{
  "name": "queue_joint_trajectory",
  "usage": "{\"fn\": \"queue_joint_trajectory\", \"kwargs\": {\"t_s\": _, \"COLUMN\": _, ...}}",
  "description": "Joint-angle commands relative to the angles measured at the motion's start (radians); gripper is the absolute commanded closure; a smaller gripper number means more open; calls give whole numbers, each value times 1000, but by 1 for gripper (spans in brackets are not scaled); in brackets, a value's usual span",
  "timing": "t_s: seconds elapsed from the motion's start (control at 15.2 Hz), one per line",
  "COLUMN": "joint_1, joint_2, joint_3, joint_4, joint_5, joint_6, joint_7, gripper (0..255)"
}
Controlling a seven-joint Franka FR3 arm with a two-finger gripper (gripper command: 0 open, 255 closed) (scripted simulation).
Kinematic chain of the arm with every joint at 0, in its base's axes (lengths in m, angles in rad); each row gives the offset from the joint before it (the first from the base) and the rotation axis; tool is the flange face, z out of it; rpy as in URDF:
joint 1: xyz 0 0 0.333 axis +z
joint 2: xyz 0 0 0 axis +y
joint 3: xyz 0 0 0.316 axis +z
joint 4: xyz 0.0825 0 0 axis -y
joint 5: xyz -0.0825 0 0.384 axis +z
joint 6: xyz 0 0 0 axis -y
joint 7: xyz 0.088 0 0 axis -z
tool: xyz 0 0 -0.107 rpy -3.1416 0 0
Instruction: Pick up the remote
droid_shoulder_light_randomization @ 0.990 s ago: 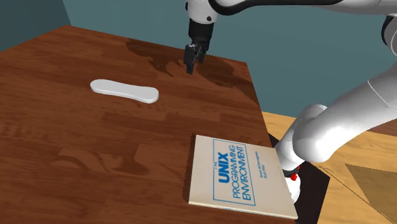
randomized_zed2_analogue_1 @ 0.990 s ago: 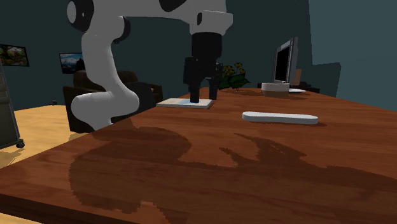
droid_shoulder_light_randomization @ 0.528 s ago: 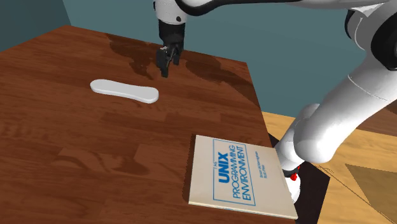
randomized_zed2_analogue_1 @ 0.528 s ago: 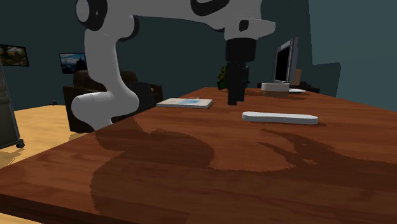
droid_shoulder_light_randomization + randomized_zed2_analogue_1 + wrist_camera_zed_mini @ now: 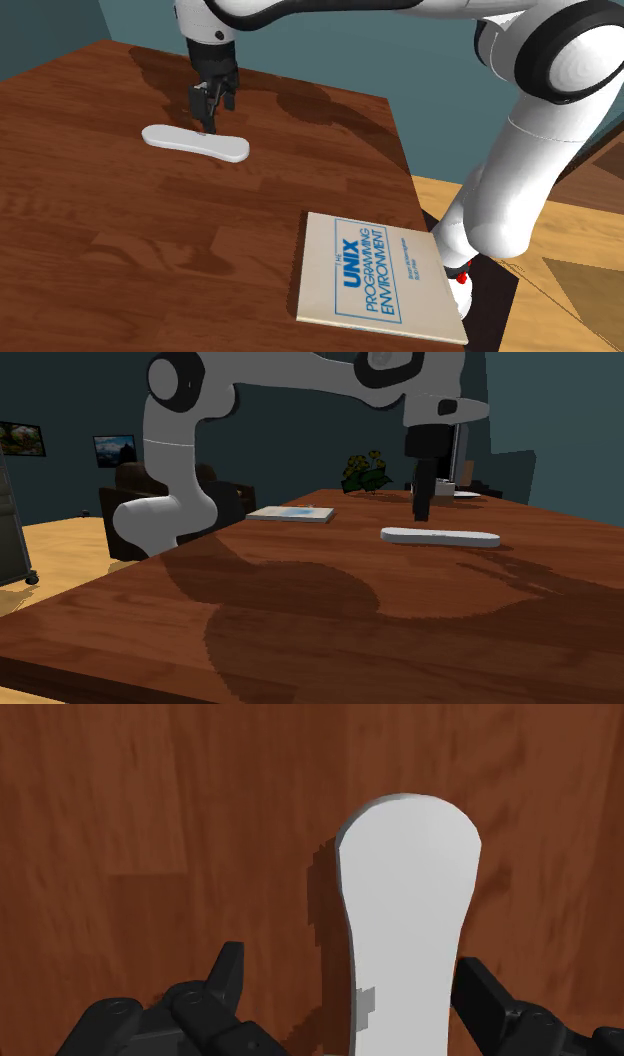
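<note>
The remote [image 5: 195, 143] is white and elongated. It lies flat on the wooden worktop [image 5: 100, 250], well apart from the book [image 5: 375, 268], which rests at the worktop edge near the stand. The gripper [image 5: 209, 122] points down over the remote and hangs just above it without touching it. In the wrist view the fingers [image 5: 228, 979] stand apart, one on each side of the remote. The remote sits nearer to one finger than to the other, and the fingers are not closed on it.
</note>
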Motion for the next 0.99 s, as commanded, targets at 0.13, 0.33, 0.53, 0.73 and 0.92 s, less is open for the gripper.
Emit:
{"fn": "queue_joint_trajectory", "kwargs": {"t_s": 0.13, "joint_1": 61, "joint_2": 142, "joint_3": 26, "joint_4": 183, "joint_5": -48, "joint_6": -49, "joint_7": 10, "gripper": 0}}
{"fn": "queue_joint_trajectory", "kwargs": {"t_s": 0.33, "joint_1": 58, "joint_2": 139, "joint_3": 24, "joint_4": 138, "joint_5": -47, "joint_6": -8, "joint_7": 11, "gripper": 0}}
{"fn": "queue_joint_trajectory", "kwargs": {"t_s": 0.53, "joint_1": 55, "joint_2": 139, "joint_3": 23, "joint_4": 98, "joint_5": -48, "joint_6": 33, "joint_7": 13, "gripper": 0}}
{"fn": "queue_joint_trajectory", "kwargs": {"t_s": 0.73, "joint_1": 54, "joint_2": 140, "joint_3": 22, "joint_4": 77, "joint_5": -49, "joint_6": 54, "joint_7": 14, "gripper": 0}}
{"fn": "queue_joint_trajectory", "kwargs": {"t_s": 0.92, "joint_1": 54, "joint_2": 138, "joint_3": 22, "joint_4": 73, "joint_5": -48, "joint_6": 56, "joint_7": 15, "gripper": 255}}
